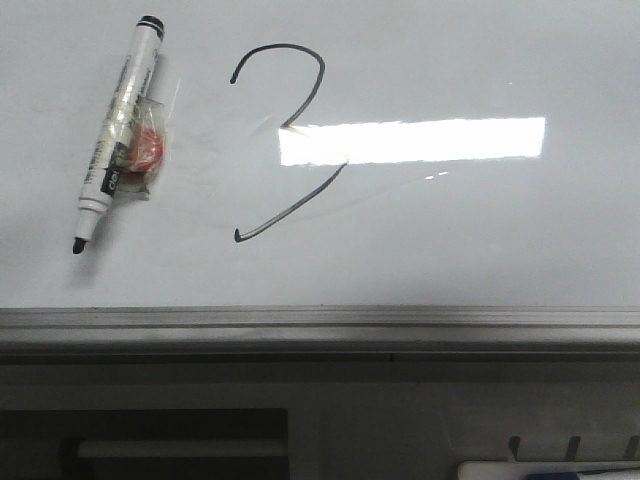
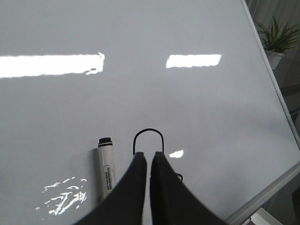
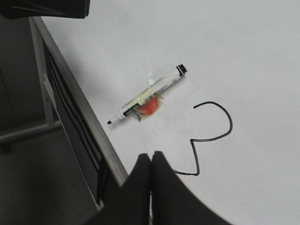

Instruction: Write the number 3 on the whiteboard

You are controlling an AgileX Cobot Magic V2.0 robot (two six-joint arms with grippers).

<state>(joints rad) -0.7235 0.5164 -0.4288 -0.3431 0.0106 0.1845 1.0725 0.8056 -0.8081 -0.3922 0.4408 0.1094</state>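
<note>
A black hand-drawn number 3 [image 1: 290, 140] stands on the whiteboard [image 1: 480, 240], partly washed out by a bright glare bar. An uncapped white marker [image 1: 116, 130] with a red taped-on piece lies flat on the board left of the 3, tip toward the near edge. No gripper shows in the front view. My left gripper [image 2: 148, 157] is shut and empty above the board; the top loop of the 3 [image 2: 149, 132] shows just past its tips, the marker [image 2: 106, 164] beside it. My right gripper [image 3: 150, 155] is shut and empty over the board's frame edge, near the tail of the 3 [image 3: 211, 136] and apart from the marker [image 3: 147, 100].
The grey metal frame [image 1: 320, 325] runs along the board's near edge, with a dark tray and slots below it. A potted plant [image 2: 281, 40] stands beyond the board's edge in the left wrist view. A dark object [image 3: 47, 8] overhangs the corner in the right wrist view.
</note>
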